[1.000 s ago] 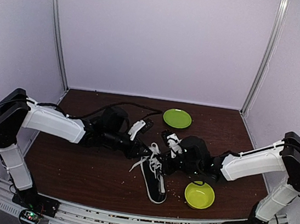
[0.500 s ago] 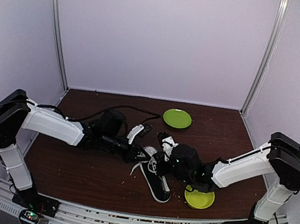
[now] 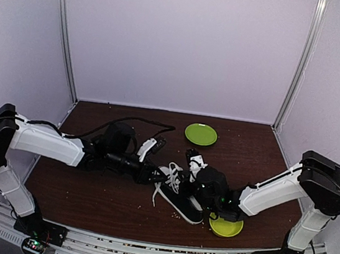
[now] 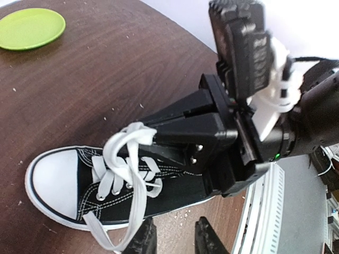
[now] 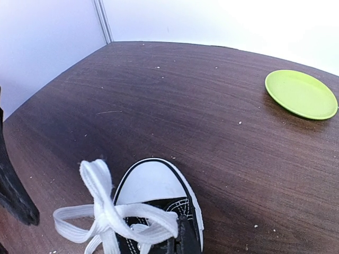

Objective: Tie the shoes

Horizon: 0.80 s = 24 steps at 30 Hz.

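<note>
The black sneaker (image 3: 181, 197) lies slantwise at mid-table, white toe cap to the upper left. In the left wrist view (image 4: 122, 196) its white laces (image 4: 127, 159) rise in a knotted bunch above the eyelets. My right gripper (image 3: 183, 177) hangs over the tongue, shut on a lace loop (image 5: 159, 219); its dark fingertips (image 5: 183, 241) pinch the loop's end. My left gripper (image 4: 175, 241) is open beside the shoe's side. Bare table shows between its fingers, and a hanging lace loop (image 4: 114, 241) lies just by its left finger.
A green plate (image 3: 201, 133) lies at the back; it also shows in the right wrist view (image 5: 302, 94). A green bowl (image 3: 226, 225) sits near the front right, close to the shoe's heel. Crumbs dot the brown table (image 3: 98, 199).
The shoe has swung from lengthwise to slantwise, heel toward the green bowl. My right gripper has moved left and lower over the laces. My left arm has drawn back slightly to the left.
</note>
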Motion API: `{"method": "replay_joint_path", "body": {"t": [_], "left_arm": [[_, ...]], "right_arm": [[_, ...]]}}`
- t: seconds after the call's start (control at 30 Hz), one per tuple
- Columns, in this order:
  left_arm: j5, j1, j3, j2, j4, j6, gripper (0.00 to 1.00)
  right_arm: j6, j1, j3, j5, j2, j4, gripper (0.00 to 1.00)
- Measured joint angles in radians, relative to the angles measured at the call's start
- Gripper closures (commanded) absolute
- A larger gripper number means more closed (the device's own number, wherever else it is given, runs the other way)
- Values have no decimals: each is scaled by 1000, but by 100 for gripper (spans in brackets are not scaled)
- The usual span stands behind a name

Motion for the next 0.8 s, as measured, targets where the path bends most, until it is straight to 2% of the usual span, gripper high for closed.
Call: {"method": "replay_joint_path", "body": {"t": [0.1, 0.23, 0.5, 0.6, 0.8], "left_arm": [[-33, 1, 0, -32, -4, -3, 59], [-108, 10, 6, -29, -21, -15, 62], [-216, 75, 113, 116, -82, -60, 63], [-190, 77, 151, 161, -73, -57, 60], [-29, 75, 164, 212, -18, -8, 59]], "right_arm": [[2, 0, -12, 10, -4, 16, 100], [7, 0, -16, 11, -5, 31, 100], [30, 0, -47, 5, -5, 77, 100], [35, 0, -48, 0, -5, 85, 100], [43, 0, -48, -3, -5, 94, 100]]}}
